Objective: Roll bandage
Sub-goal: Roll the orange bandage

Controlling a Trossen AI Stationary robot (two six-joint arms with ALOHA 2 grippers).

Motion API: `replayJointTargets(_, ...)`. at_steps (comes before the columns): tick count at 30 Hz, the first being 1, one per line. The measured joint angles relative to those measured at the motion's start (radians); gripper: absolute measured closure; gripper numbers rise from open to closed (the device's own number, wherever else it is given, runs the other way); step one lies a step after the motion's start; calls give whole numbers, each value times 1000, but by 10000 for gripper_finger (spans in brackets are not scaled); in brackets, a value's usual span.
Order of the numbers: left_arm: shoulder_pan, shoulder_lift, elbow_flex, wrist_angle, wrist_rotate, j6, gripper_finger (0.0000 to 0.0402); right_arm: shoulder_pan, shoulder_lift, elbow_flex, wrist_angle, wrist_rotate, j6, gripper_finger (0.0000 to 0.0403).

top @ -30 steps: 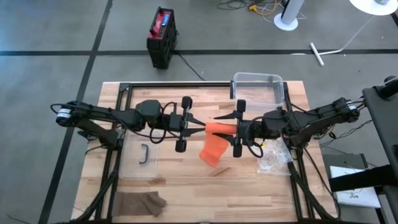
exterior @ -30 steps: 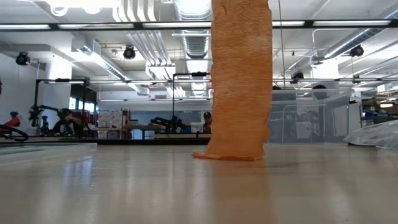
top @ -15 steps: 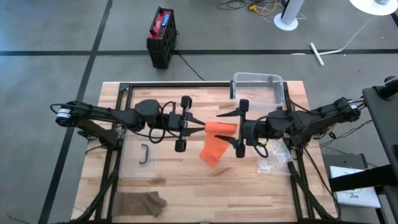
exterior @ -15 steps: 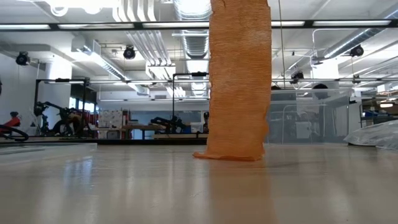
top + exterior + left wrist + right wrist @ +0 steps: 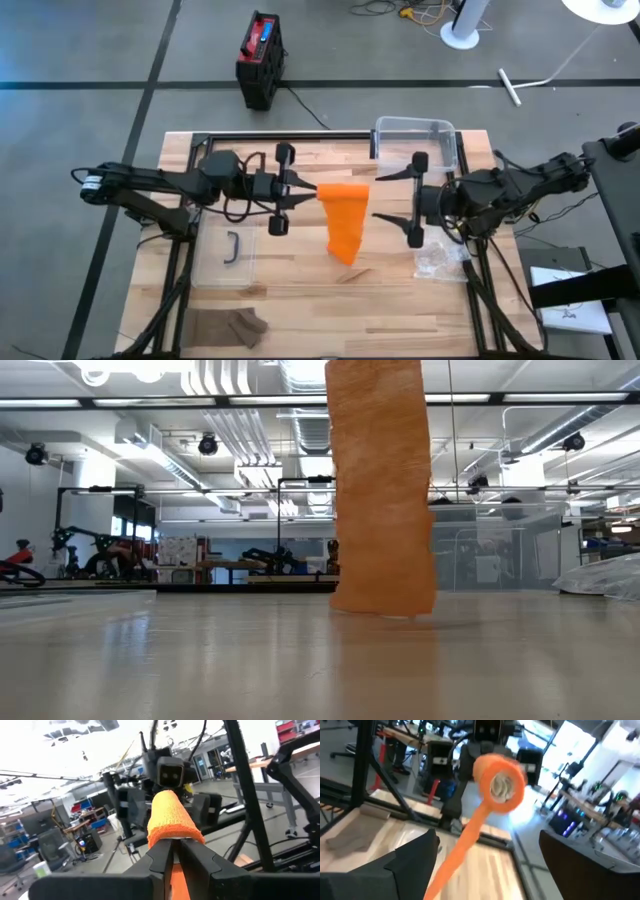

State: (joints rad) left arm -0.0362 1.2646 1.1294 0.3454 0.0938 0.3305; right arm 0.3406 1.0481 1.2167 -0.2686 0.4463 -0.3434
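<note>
One pale wooden slatted table (image 5: 300,300) carried the work things, with two dark six-joint arms reaching in over it, one from each side. One clear plastic bin (image 5: 418,138) stood at the far edge of the table toward the right arm's side, one clear flat lid with a dark handle (image 5: 230,250) lay near the left arm's side, one crumpled clear plastic bag (image 5: 440,262) sat under the right arm, and one brown folded cloth (image 5: 228,326) lay at the near edge.

One orange crepe bandage (image 5: 345,215) hung above the middle of the table. Its rolled end was held up in the air, and its loose tail dropped straight down, the end appearing to reach the tabletop or nearly so in the low view (image 5: 380,490).

The left gripper (image 5: 297,189) had its two fingers pressed together on the rolled end of the bandage, which the left wrist view showed sitting just past the fingertips (image 5: 172,822). The right gripper (image 5: 395,197) stood just beside the roll with its fingers spread wide apart, holding nothing.

By my judgement the task was only partly done: a small core had been wound, while a long strip was left hanging unrolled and would need winding onto it.
</note>
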Motion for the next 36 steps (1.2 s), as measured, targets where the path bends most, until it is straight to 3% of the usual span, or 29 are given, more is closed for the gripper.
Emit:
replayJointTargets(6, 44, -41, 0, -17, -4, -7, 361, -10, -24, -90, 31, 19, 87, 64)
replayJointTargets(12, 67, -57, 0, -19, -5, -8, 358, -77, 25, -228, 222, 47, 200, 64)
replayJointTargets(16, 67, -64, 0, -18, -5, -8, 365, -148, 92, -293, 386, -1, 226, 64)
replayJointTargets(21, 67, -81, 0, -23, -5, -8, 360, -197, 142, -300, 459, -91, 232, 72)
replayJointTargets(24, 67, -94, 0, -24, -5, -7, 356, -206, 169, -294, 485, -142, 229, 92)
replayJointTargets(36, 67, -131, 0, -42, -5, -3, 360, -241, 235, -289, 494, -141, 188, 224)
